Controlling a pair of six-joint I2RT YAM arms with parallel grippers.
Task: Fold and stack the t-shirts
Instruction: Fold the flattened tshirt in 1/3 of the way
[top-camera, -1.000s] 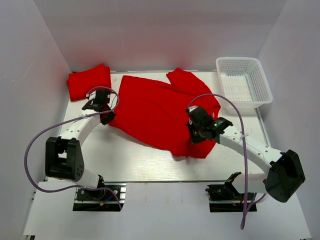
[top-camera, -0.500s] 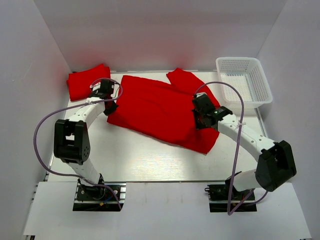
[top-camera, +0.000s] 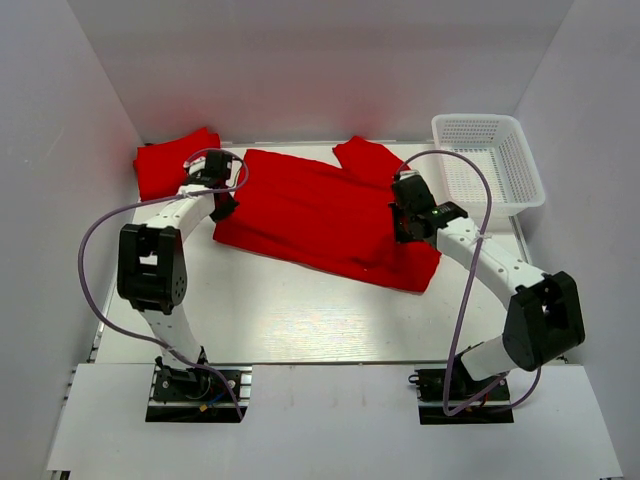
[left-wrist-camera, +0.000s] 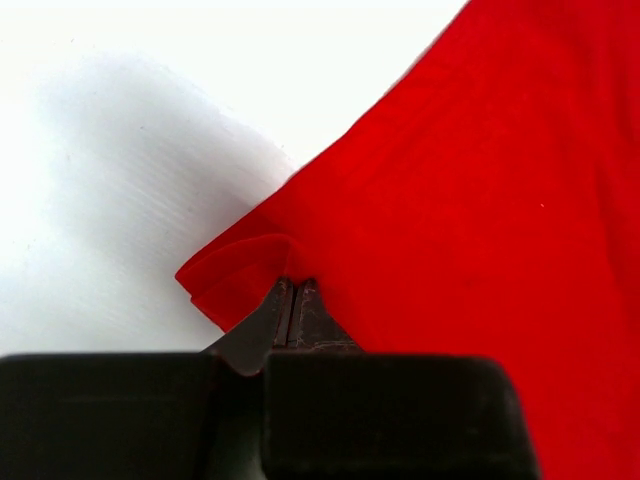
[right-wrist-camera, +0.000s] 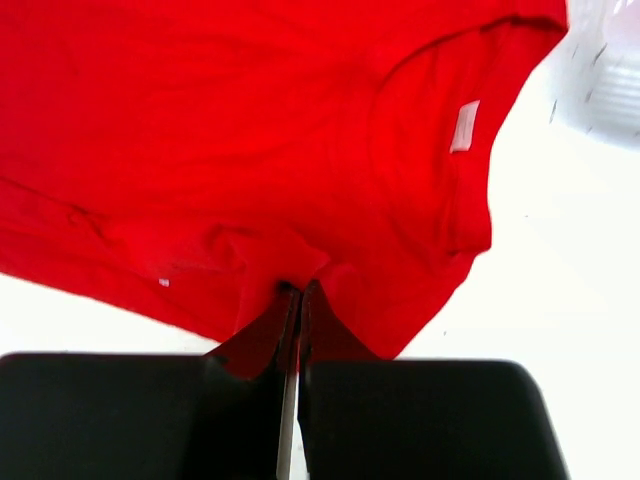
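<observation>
Large bright red short-sleeved cloth t-shirt (top-camera: 320, 215): lies flat across the far half of the white counter (top-camera: 300, 320), long side running from the far-left region toward the right edge; one sleeve projects toward the far edge; the near hem runs diagonally, nearer to the arm bases on the right; surface mostly smooth, with light wrinkles near the right end; the right wrist view shows the round neckline with a small white label (right-wrist-camera: 463, 125) inside it.

Second bright red t-shirt, folded into a compact block (top-camera: 172, 165): sits in the far-left corner, just beside the left end of the spread shirt.

Left gripper (left-wrist-camera: 295, 300): at the left end of the spread shirt; fingers pressed together, pinching a doubled-over corner of red cloth; white counter shows directly beside that corner.

Right gripper (right-wrist-camera: 298, 298): at the right end of the same shirt; fingers pressed together, with a raised pleat of red cloth caught between them.

White plastic mesh basket (top-camera: 520, 200): far-right corner, near the shirt's right end but apart from it, a strip of counter between.

Room: bare counter shows along the whole near half, between the shirt's near hem and the arm bases; white walls close the left, far and right edges.
</observation>
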